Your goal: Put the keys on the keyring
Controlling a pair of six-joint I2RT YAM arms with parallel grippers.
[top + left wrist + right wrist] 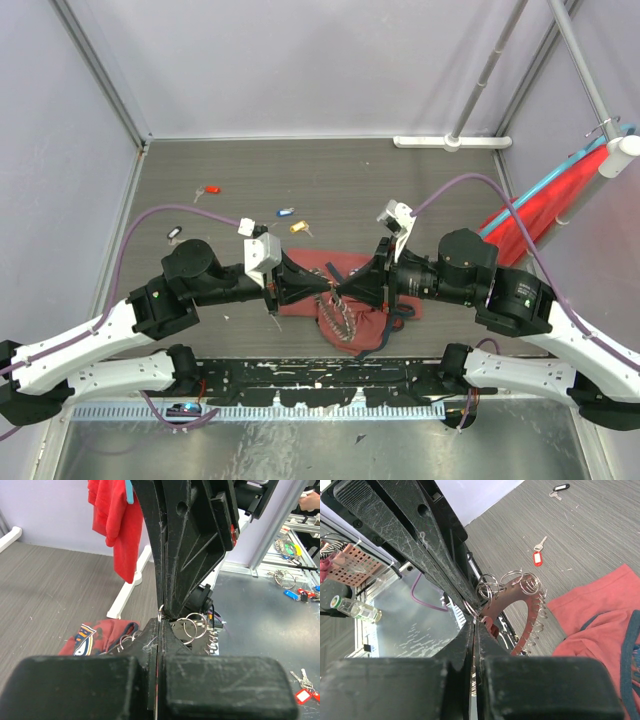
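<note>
Both grippers meet tip to tip above the table's middle. My left gripper (pixel 326 290) (pixel 160 619) is shut, with a thin silvery wire showing at its tips. My right gripper (pixel 347 290) (pixel 475 622) is shut too, with wire loops pinched between its fingers. The keyring (pixel 346 322) (pixel 532 605), fringed with many small silvery rings (pixel 192 625), hangs from where they meet. Loose keys lie on the table behind: red (pixel 210 190) (pixel 537 557), black (pixel 175 233) (pixel 561 487), blue (pixel 285 212) and yellow (pixel 298 227).
A dark-red cloth bag (pixel 300 302) (pixel 100 632) (pixel 600 620) lies under the grippers. A red cloth (pixel 545 200) (pixel 117 520) hangs at the right on a white-footed rail (pixel 450 142). More keys (pixel 287 575) lie on the metal bench beyond the near edge.
</note>
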